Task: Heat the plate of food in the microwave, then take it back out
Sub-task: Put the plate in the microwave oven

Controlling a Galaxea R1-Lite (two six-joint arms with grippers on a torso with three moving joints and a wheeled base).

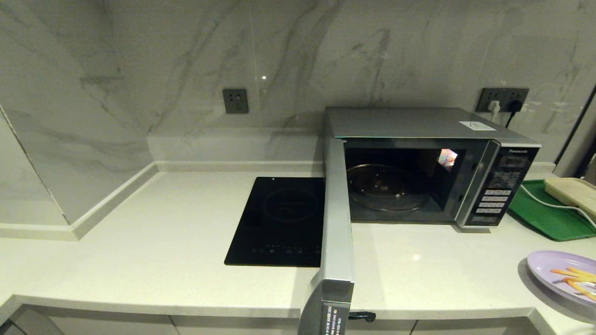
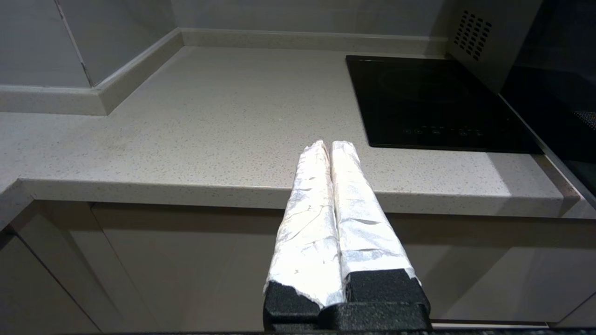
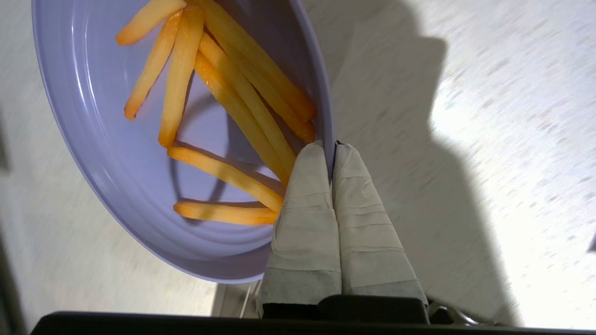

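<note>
The silver microwave (image 1: pixel 419 125) stands at the back of the counter with its door (image 1: pixel 336 218) swung wide open toward me. Its dark cavity shows only the bare glass turntable (image 1: pixel 386 186). The lilac plate of food (image 1: pixel 558 270), with orange-yellow fries, is at the far right edge of the head view, over the counter's front right part. In the right wrist view my right gripper (image 3: pixel 331 145) is shut on the rim of the plate of food (image 3: pixel 116 172), one finger inside and one outside. My left gripper (image 2: pixel 329 145) is shut and empty, low in front of the counter edge.
A black induction cooktop (image 1: pixel 279 223) lies left of the open door. A green tray (image 1: pixel 549 214) with a cream slab (image 1: pixel 572 190) and a white cable sits right of the microwave. A marble wall and a boxed corner (image 1: pixel 70 153) bound the left side.
</note>
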